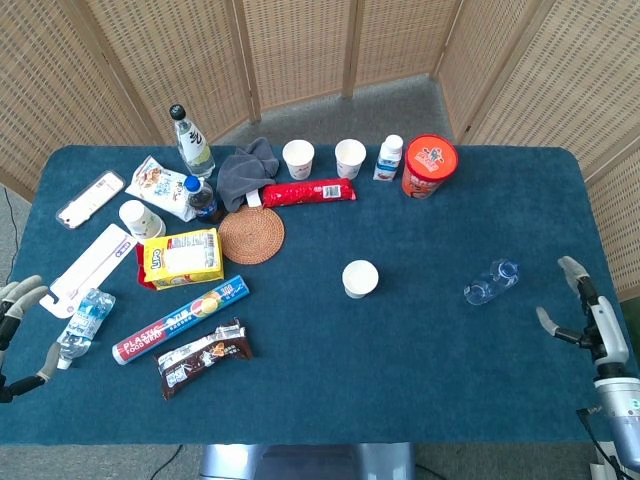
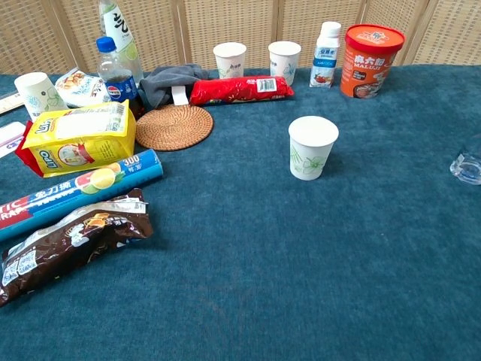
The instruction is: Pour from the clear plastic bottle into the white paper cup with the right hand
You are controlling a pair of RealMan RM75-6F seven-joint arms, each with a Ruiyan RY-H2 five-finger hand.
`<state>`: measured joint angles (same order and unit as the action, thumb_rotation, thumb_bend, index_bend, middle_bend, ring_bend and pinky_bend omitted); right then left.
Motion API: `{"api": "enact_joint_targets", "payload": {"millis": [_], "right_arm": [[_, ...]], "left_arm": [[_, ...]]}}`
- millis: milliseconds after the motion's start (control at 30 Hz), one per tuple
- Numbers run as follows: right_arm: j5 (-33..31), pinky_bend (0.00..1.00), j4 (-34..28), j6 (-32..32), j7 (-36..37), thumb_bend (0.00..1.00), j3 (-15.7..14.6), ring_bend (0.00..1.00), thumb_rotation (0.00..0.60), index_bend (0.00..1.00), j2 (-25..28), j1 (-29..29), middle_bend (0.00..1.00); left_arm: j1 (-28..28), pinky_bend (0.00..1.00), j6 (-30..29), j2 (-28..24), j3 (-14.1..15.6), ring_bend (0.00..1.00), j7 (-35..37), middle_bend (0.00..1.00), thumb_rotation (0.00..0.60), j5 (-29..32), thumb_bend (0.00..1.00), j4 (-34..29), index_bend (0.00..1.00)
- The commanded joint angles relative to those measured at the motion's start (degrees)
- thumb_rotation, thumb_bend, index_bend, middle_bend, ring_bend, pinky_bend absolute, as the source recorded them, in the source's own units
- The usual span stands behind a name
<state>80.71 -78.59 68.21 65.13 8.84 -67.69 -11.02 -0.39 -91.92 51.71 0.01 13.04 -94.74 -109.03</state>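
The clear plastic bottle (image 1: 491, 282) lies on its side on the blue table, right of centre; only its end (image 2: 467, 168) shows at the chest view's right edge. A white paper cup (image 1: 360, 278) (image 2: 313, 147) stands upright in the middle of the table, left of the bottle. My right hand (image 1: 586, 310) is at the table's right edge, fingers spread, holding nothing, apart from the bottle. At the left edge my left hand (image 1: 18, 330) hovers with fingers apart, empty. Neither hand appears in the chest view.
Two more paper cups (image 1: 298, 158) (image 1: 350, 157), a small milk bottle (image 1: 389, 157) and a red tub (image 1: 430, 166) stand at the back. A woven coaster (image 1: 252, 234), yellow box (image 1: 182, 257), wrap box (image 1: 180, 320), snack bar (image 1: 205, 357) and another clear bottle (image 1: 84, 322) crowd the left.
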Motion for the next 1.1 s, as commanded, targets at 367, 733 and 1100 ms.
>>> {"api": "enact_joint_targets", "payload": {"millis": [367, 733, 1100], "right_arm": [[1.0, 0.0, 8.6, -2.7, 6.5, 0.05, -0.4, 0.0, 0.544, 0.0, -7.1, -2.6, 0.0], [0.3, 0.0, 11.3, -2.8, 7.5, 0.05, 0.4, 0.0, 0.546, 0.0, -9.6, -3.8, 0.0], [-0.6, 0.0, 12.8, -3.4, 6.6, 0.05, 0.5, 0.0, 0.577, 0.0, -11.7, -4.3, 0.0]], "left_arm": [[-1.1, 0.05, 0.3, -0.5, -0.5, 0.08, -0.1, 0.1, 0.453, -0.5, 0.51, -0.6, 0.12], [-1.6, 0.05, 0.7, -0.7, -0.7, 0.08, -0.1, 0.1, 0.456, -0.3, 0.51, -0.7, 0.12], [-1.9, 0.05, 0.8, -0.7, -0.7, 0.08, 0.2, 0.1, 0.452, -0.2, 0.51, -0.6, 0.12]]}}
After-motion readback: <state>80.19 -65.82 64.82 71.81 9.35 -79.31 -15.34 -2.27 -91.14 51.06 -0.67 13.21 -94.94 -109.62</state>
